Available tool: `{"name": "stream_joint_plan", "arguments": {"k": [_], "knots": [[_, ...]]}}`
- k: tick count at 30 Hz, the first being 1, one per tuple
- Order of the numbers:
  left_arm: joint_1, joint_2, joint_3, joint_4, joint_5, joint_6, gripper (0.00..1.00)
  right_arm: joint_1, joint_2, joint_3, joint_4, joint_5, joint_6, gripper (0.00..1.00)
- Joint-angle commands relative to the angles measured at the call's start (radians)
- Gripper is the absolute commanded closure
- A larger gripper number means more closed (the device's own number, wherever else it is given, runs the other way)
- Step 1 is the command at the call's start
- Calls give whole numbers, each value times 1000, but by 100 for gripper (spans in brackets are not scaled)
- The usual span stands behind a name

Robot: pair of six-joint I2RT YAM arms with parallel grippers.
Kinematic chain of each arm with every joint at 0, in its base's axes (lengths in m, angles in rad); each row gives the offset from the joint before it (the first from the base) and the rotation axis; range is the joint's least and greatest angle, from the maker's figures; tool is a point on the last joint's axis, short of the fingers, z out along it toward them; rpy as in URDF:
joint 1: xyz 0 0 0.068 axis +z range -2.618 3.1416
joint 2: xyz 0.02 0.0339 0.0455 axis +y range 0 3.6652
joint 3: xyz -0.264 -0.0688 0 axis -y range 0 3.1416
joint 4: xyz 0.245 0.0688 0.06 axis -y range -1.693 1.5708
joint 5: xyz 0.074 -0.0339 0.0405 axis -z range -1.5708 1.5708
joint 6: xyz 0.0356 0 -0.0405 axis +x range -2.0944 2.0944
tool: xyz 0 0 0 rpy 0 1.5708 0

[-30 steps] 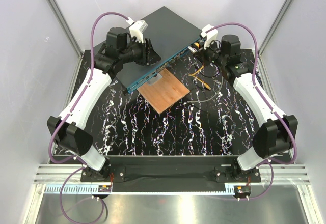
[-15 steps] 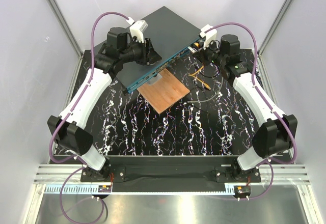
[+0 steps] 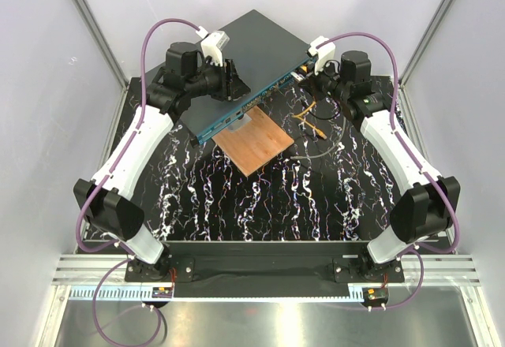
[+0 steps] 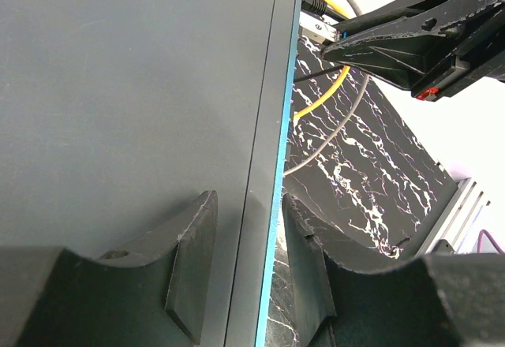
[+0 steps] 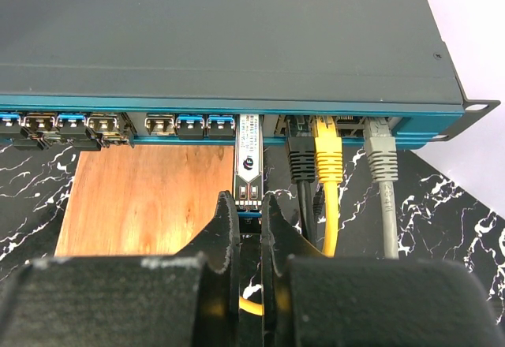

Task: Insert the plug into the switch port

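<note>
Hardly moved since a second ago, the right fingers (image 5: 227,225) are clamped on the tail of the silver plug (image 5: 248,158). Its nose is in the mouth of the switch port (image 5: 248,120) on the teal face, just left of the black, yellow and grey cables (image 5: 327,158). Across the way, the left fingers (image 4: 189,260) stand apart, unmoved, straddling the front edge of the box (image 4: 118,87). Below the ports, a copper-brown plate (image 5: 150,197) lies on the marbled counter (image 5: 442,213).
</note>
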Motion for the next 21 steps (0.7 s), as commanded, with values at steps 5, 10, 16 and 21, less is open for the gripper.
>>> {"name": "stream_joint_plan", "arguments": {"k": [5, 10, 16, 21], "knots": [[-1, 1, 12, 51, 27, 5, 56, 34, -31, 42, 103, -12, 28, 100], [-3, 1, 14, 53, 27, 4, 56, 31, -51, 26, 107, -12, 29, 100], [-1, -6, 7, 54, 22, 7, 56, 23, -67, 13, 109, -22, 29, 100], [-3, -5, 11, 53, 25, 8, 56, 23, -50, 16, 108, -38, 29, 100]]}}
